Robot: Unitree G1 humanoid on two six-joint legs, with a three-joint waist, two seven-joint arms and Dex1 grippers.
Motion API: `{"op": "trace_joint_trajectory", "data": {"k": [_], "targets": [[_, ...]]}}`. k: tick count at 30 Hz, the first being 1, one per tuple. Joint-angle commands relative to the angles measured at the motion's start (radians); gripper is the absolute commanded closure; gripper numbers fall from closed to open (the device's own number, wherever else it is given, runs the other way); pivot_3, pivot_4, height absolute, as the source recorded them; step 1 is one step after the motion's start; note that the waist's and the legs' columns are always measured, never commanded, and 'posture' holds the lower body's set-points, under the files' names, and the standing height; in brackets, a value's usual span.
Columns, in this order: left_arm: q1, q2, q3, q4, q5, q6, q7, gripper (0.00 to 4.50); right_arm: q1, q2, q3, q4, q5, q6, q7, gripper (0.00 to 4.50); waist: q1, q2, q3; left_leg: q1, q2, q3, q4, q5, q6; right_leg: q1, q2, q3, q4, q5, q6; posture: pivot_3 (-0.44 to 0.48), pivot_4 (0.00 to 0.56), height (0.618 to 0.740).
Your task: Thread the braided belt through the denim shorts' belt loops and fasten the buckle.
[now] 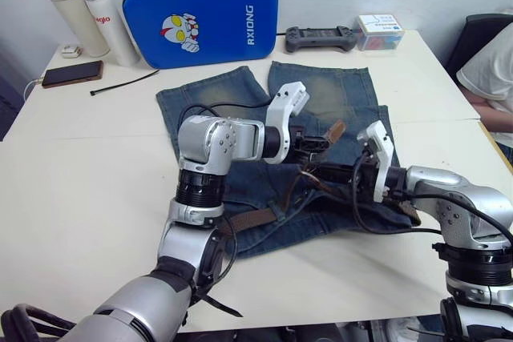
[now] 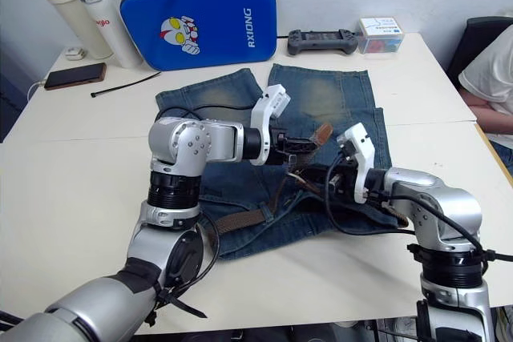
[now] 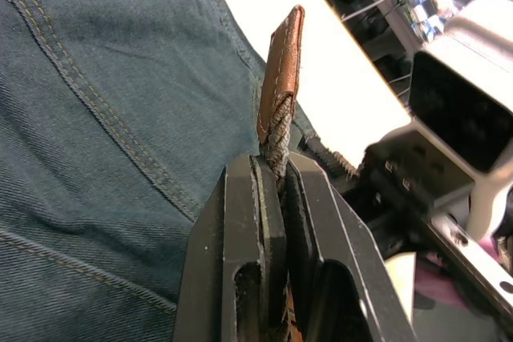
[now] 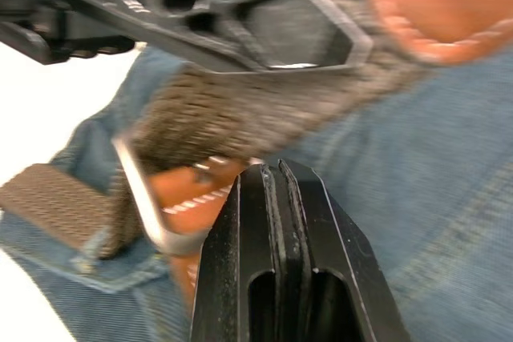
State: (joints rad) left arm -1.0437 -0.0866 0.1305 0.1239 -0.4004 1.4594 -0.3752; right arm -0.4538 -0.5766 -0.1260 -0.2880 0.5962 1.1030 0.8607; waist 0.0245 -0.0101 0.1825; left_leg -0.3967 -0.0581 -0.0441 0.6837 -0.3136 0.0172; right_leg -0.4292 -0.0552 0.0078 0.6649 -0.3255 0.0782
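The denim shorts lie flat on the white surface, legs pointing toward the far edge and waistband toward the robot. The braided belt runs along the waistband, part of it lying across the near left side of the shorts, and its leather-tipped free end stands up above the denim. The left gripper has its jaws closed tight on the woven strap just below that brown leather tip, as the left wrist view shows, with the tip sticking out past the fingertips. The right gripper sits just beside it over the middle of the waistband; its jaws are pressed together with no gap between them, and whether they pinch any of the belt cannot be told. Right in front of the right gripper's fingers the silver buckle is held up above the denim with the woven strap passing through its frame and an orange-brown leather piece under it. At the far side of the surface stand a blue padded case, two white bottles, a dark phone, a black cable tie, a game controller and a small box. A person's arm in a white sleeve shows at the right edge.
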Motion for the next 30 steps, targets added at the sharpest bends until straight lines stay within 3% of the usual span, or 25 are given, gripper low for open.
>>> {"op": "trace_joint_trajectory", "data": {"k": [1, 5, 11, 17, 23, 30], "targets": [[-0.036, -0.029, 0.054, -0.058, -0.043, 0.012, 0.027, 4.50, 0.025, -0.034, 0.115, -0.080, -0.010, -0.015, 0.001, 4.46, 0.000, 0.000, 0.000, 0.000, 0.000, 0.000, 0.000, 0.000, 0.000, 0.000, 0.000, 0.000, 0.000, 0.000, 0.000, 0.000, 0.150, 0.740], [-0.058, -0.062, 0.128, -0.065, -0.065, 0.038, 0.064, 4.50, 0.055, -0.120, 0.269, -0.040, -0.171, -0.154, -0.019, 4.46, 0.001, 0.000, 0.000, 0.000, 0.000, 0.000, 0.000, 0.000, 0.000, 0.000, 0.000, 0.000, -0.002, 0.000, 0.000, 0.000, 0.150, 0.740], [-0.064, -0.071, 0.204, -0.125, -0.109, 0.140, 0.086, 4.50, 0.061, -0.166, 0.332, -0.006, -0.271, -0.277, -0.037, 4.46, 0.002, 0.000, 0.000, 0.001, -0.001, 0.000, 0.000, 0.000, 0.000, 0.001, -0.001, 0.000, -0.002, 0.000, 0.000, 0.000, 0.150, 0.740], [0.013, 0.030, 0.211, -0.176, -0.238, 0.155, 0.114, 4.50, 0.057, -0.171, 0.287, -0.022, -0.252, -0.308, -0.031, 4.46, 0.000, 0.000, 0.000, 0.002, 0.000, 0.000, 0.000, 0.000, -0.001, 0.001, 0.000, 0.000, -0.002, 0.000, 0.000, 0.000, 0.150, 0.740], [0.150, 0.183, 0.210, -0.215, -0.417, 0.155, 0.168, 4.50, 0.057, -0.158, 0.141, -0.064, -0.091, -0.228, 0.013, 4.46, -0.001, 0.000, 0.000, 0.002, 0.000, 0.000, 0.000, 0.000, -0.001, 0.001, 0.000, 0.000, -0.001, 0.000, 0.000, 0.000, 0.150, 0.740], [0.271, 0.187, 0.240, -0.222, -0.456, 0.155, 0.285, 4.50, 0.055, -0.139, 0.140, -0.049, -0.030, -0.217, 0.044, 4.46, 0.001, 0.000, 0.000, 0.002, 0.000, 0.000, 0.000, 0.000, -0.001, 0.001, 0.000, 0.000, -0.002, 0.000, 0.000, 0.000, 0.150, 0.740]]}}
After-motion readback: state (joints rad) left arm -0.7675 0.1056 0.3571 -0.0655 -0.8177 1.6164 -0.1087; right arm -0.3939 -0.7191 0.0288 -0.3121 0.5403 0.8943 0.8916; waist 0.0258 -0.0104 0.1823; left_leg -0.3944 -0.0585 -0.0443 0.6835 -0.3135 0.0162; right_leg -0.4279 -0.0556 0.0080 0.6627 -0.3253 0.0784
